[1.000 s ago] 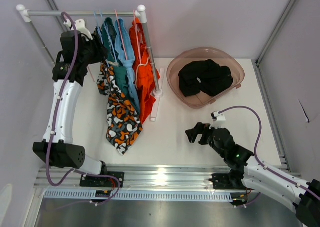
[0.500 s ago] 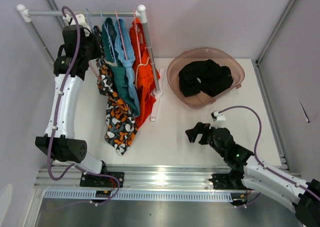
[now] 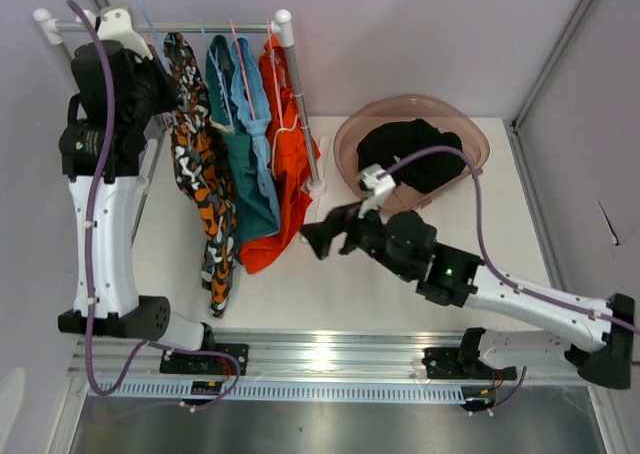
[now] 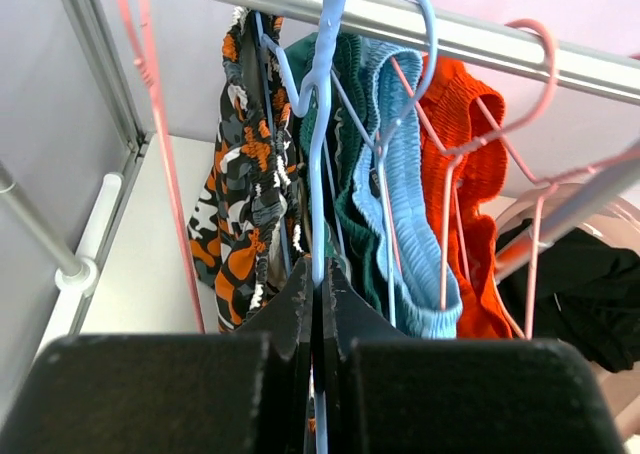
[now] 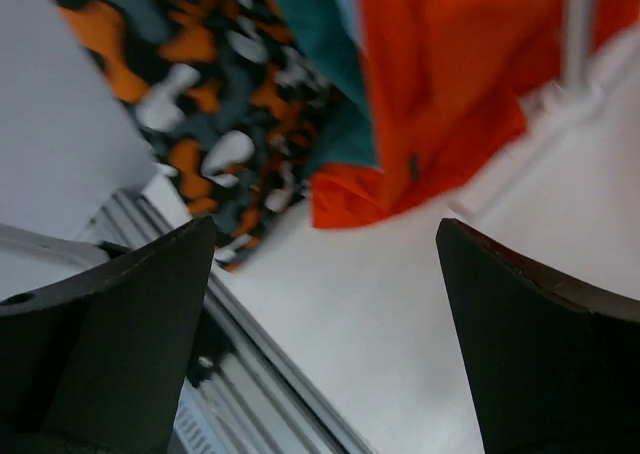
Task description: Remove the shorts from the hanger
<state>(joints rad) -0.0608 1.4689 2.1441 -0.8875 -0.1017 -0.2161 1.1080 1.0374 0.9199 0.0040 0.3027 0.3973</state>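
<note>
We are clamping the left end effector [image 4: 318, 274] on the blue hanger [image 4: 318, 174], with the right end effector [image 5: 322, 229] apart; the limp patterned shorts [image 3: 195, 164] are probably best gripped at the hem.

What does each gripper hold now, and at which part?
The left gripper is shut on the blue hanger, pinching a straight part of its wire. The right gripper is open and holds nothing.

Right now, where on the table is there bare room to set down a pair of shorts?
Bare table lies between the basin and the right wall, and along the near rail in front of the orange shorts. It is crowded under the rack, where shorts hang and the open right claw reaches in.
</note>
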